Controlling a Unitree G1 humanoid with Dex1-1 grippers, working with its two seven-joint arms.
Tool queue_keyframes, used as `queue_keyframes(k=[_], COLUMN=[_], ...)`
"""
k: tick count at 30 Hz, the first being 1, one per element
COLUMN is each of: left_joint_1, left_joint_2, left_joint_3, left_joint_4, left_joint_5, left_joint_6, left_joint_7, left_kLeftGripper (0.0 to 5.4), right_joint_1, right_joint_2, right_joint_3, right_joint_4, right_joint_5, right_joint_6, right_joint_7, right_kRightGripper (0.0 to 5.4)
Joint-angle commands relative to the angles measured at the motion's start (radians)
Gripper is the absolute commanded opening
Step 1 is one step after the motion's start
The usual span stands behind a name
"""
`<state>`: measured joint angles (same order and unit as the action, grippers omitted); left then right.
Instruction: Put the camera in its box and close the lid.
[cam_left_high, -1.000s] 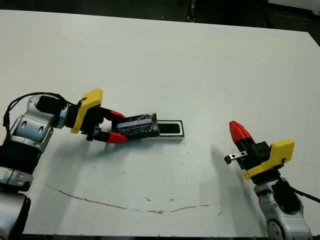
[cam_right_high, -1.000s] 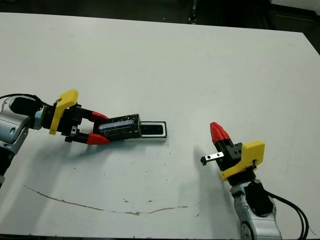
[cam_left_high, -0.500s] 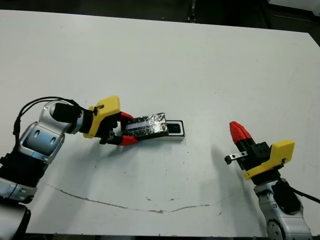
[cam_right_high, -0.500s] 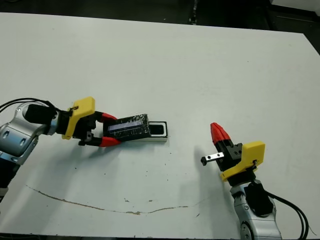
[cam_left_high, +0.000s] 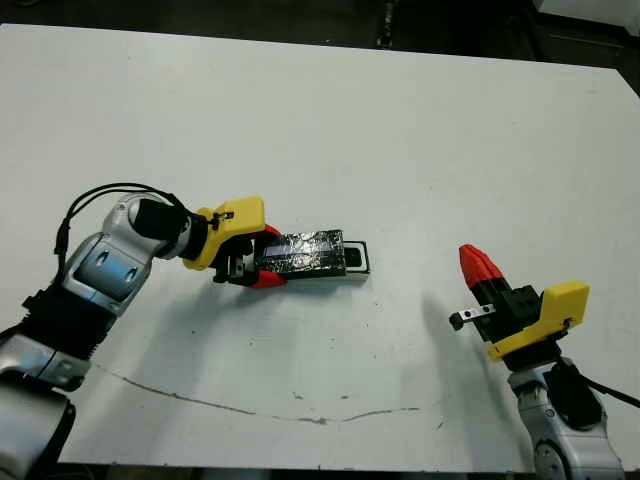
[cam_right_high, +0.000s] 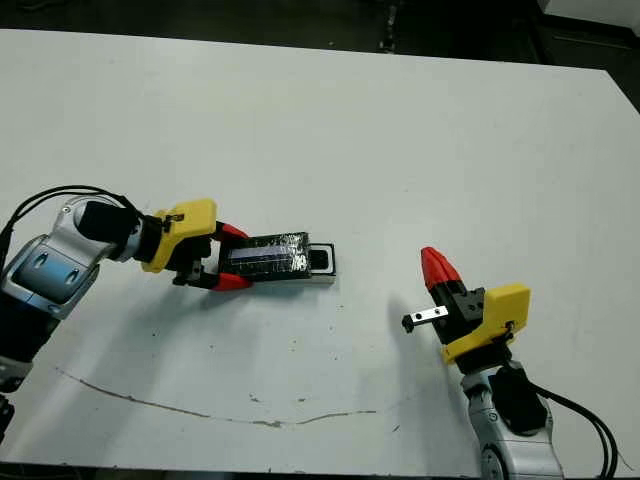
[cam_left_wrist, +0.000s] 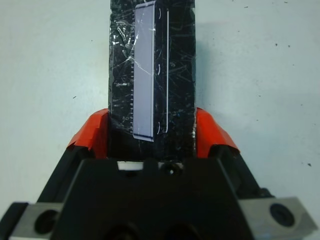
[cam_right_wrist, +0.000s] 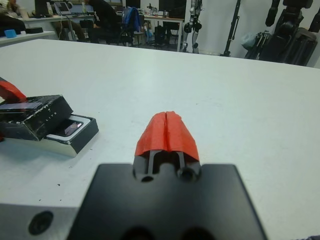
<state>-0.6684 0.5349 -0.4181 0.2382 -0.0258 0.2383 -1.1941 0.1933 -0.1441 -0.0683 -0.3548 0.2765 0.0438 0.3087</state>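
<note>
Left gripper (cam_left_high: 262, 262) low over table, fingers (cam_left_wrist: 93, 134) apparently clamped. Right gripper (cam_left_high: 476, 262) raised, fingers pressed together.

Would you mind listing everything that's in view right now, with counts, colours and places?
Lid: one, black and glittery with a pale strip, lying over most of the box, held at its left end.
Box: one, white walls with a dark rim, left of the table's centre; only its right end is uncovered.
Camera: one, glossy black, inside the box, showing at the uncovered end.
Table: one, white, with a thin dark scuff line near the front edge.
Left gripper: one, red-tipped, closed on the lid.
Right gripper: one, red-tipped, fingers together, at the right, holding nothing.
</note>
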Motion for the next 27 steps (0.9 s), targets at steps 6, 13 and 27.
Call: queue_keyframes(k=[6,13,27], left_joint_1=[-0.054,-0.084,-0.114], left_joint_2=[-0.095,-0.162,-0.255], left_joint_3=[-0.074,-0.077,-0.059], left_joint_4=[0.150,0.234,0.291], left_joint_5=[0.064,0.057,0.018], left_joint_6=[-0.037,-0.049,0.064], left_joint_7=[-0.001,-0.008,-0.054], left_kLeftGripper=[3.17,3.17,3.17], right_joint_1=[0.014,0.015,0.016], right_joint_2=[-0.007,-0.010,-0.010], right_joint_3=[-0.006,-0.006,-0.004], right_joint_4=[0.006,0.004,0.010], right_joint_5=[0.003,0.004,0.004], right_joint_6=[0.001,0.006,0.002], right_joint_7=[0.000,0.001,0.005], right_kRightGripper=[0.00,0.00,0.00])
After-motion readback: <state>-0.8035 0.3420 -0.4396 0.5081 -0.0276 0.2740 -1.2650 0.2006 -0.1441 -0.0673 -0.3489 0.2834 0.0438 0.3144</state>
